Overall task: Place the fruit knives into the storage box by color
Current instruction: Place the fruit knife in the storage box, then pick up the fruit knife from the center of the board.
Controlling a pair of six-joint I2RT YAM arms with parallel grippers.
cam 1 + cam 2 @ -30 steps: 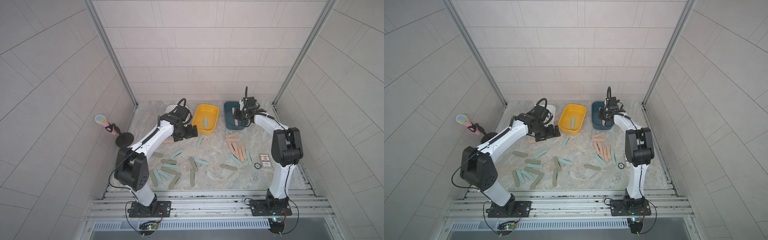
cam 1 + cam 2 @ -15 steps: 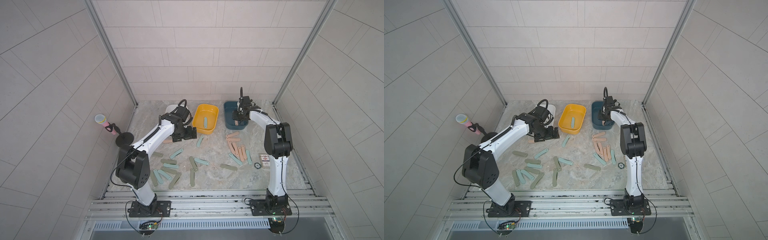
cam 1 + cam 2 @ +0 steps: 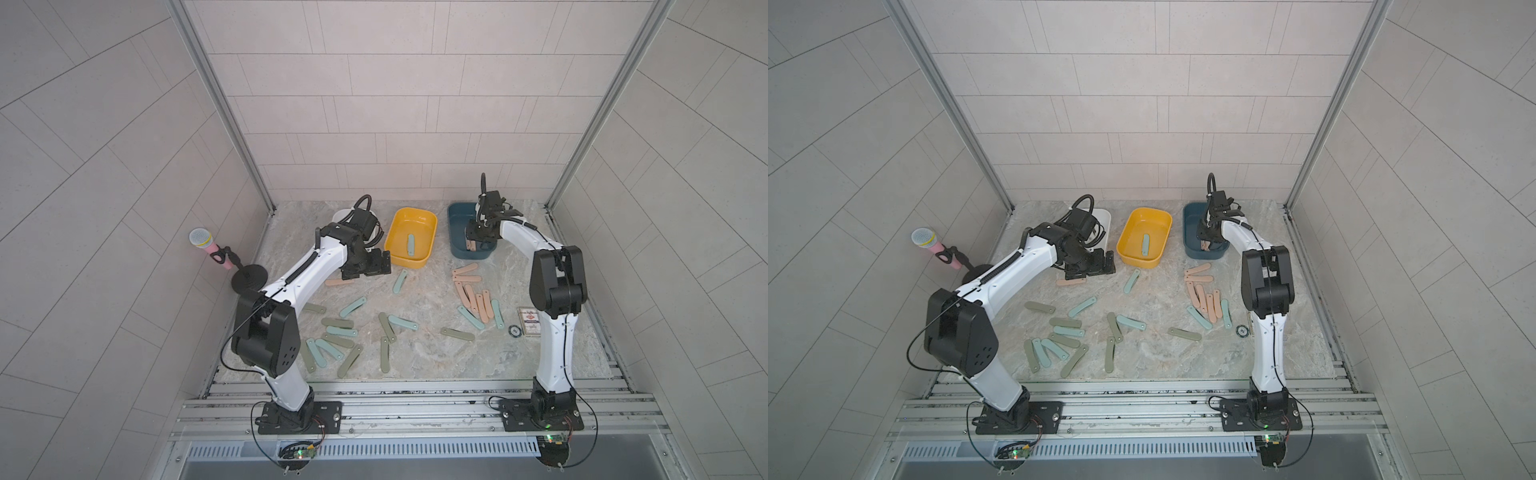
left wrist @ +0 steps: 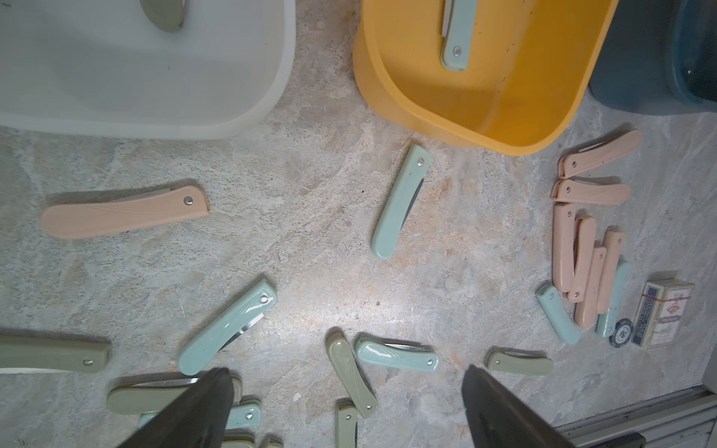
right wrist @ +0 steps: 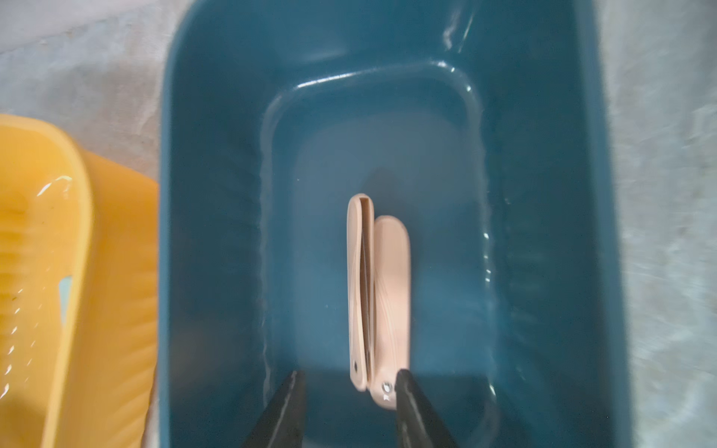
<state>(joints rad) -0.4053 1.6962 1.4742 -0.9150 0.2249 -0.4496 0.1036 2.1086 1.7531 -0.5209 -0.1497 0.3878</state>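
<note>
Right wrist view is showing my right jaws standing part-way apart inside the deep blue plastic storage box (image 5: 543,194), which is sitting at the far right of the marbled table (image 3: 428,353). Between them one peach-pink folding fruit knife (image 5: 359,291) is standing on its thin edge, and a second peach-pink knife (image 5: 392,291) is lying flat against it. Neither is looking pinched. One jaw tip is overlapping the flat knife's rivet end, and I cannot tell whether it is touching.

I am judging this as the release of a pink knife into its proper box. To do it well, I am wanting to spread a little wider and lift straight up with no sideways drag, so that tip is not catching the flat knife or toppling the edge-up one.

My left jaws are gaping wide and empty above the table, close to the lone peach-pink knife (image 3: 338,282) lying near and left of the yellow oval box (image 3: 405,261). The pink cluster (image 3: 473,297) on the near side of the blue box is looking like my next pick.
</note>
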